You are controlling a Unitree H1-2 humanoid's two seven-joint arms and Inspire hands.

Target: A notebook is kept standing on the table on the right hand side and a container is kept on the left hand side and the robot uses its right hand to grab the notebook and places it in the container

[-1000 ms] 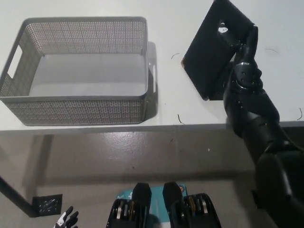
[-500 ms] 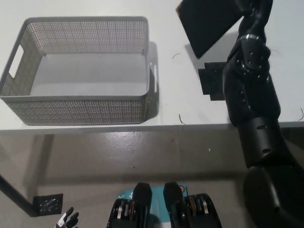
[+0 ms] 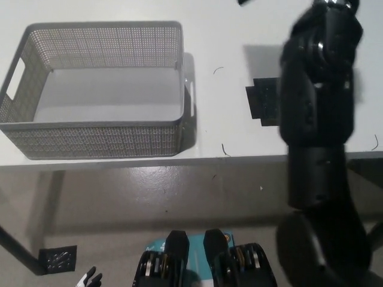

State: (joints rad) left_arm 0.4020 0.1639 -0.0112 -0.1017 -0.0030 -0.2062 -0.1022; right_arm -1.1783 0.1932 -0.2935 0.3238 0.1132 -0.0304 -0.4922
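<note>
Currently, the white left hand [image 3: 90,278] rests at the lower left edge; you cannot tell its finger state. Aim for the empty grey perforated plastic container [image 3: 96,140] on the white table [image 3: 239,36]. Only a corner of the black notebook [image 3: 242,2] shows at the top edge. The black right arm's hand is beyond the top edge, so grip is unconfirmed. Carry leftward, clear the rim, then lower.

Grey perforated mesh container [image 3: 99,128] on white surface [image 3: 239,128]; black right arm [image 3: 317,107]; flat black square patch [image 3: 262,101]; white left hand [image 3: 88,279]
</note>
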